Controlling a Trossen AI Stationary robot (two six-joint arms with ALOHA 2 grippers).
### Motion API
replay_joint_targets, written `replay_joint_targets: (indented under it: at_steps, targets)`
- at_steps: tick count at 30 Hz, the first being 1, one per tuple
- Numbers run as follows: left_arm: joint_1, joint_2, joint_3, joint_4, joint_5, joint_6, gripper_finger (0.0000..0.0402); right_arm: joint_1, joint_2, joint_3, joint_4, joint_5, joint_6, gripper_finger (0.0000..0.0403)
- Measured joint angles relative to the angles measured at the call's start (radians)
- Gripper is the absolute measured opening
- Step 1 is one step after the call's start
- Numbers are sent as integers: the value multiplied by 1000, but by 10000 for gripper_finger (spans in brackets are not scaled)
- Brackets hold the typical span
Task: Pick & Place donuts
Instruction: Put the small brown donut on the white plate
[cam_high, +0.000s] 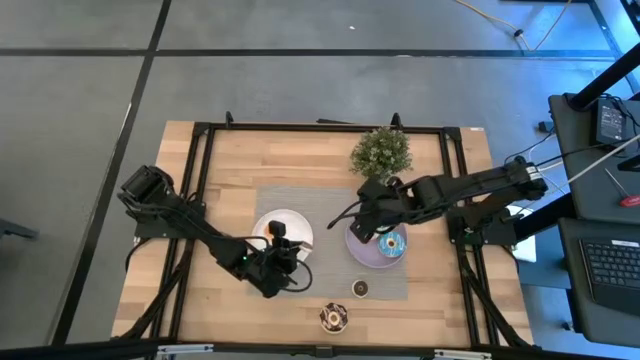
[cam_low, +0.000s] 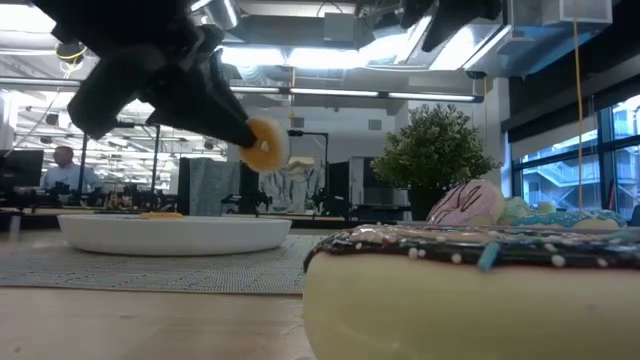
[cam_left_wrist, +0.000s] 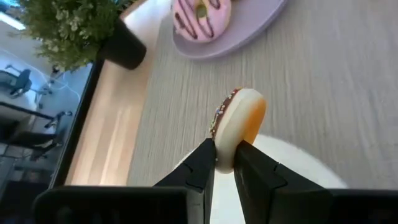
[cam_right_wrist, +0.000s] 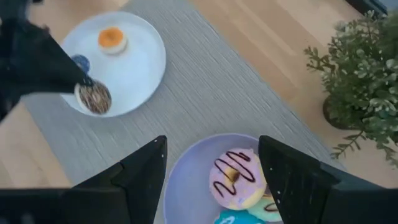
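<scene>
The left gripper (cam_left_wrist: 225, 163) is clamped on a small speckled ring donut (cam_left_wrist: 239, 127), held edge-up over the rim of the round white plate (cam_right_wrist: 140, 68); a tiny orange donut (cam_right_wrist: 112, 38) is already sat on that plate. The right gripper (cam_right_wrist: 211, 171) is hung with its fingers spread above the round lilac plate (cam_right_wrist: 186, 186), where a pink chocolate-drizzled donut (cam_right_wrist: 235, 177) and a blue donut (cam_high: 391, 244) are parked; a big chocolate-sprinkled donut (cam_low: 470, 290) is left near the table's front edge.
</scene>
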Motion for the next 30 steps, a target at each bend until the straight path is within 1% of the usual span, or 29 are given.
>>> replay_joint_targets:
  at_steps: [3, 7, 9, 12, 16, 21, 30]
  targets:
    - [-1, 0, 0, -74, 6, -61, 50, -1, 14, 0, -17, 0, -6, 255]
    - [-8, 0, 0, -182, 17, -225, 50, 0, 16, 0, -27, 0, -14, 255]
    - [-16, 1, 0, -202, 17, -267, 49, 0, 16, 0, -26, 0, -11, 255]
    - [-25, 14, 0, -201, 19, -264, 49, 0, 16, 0, -26, 0, -11, 255]
    - [-27, 50, 1, -201, 70, -270, 49, 0, 16, 0, -26, -2, -17, 255]
    - [-27, 98, 1, -183, 73, -277, 49, 0, 16, 0, -26, -7, -21, 255]
    - [-26, 103, 1, -175, 98, -277, 50, 0, 16, 0, -52, -10, -27, 255]
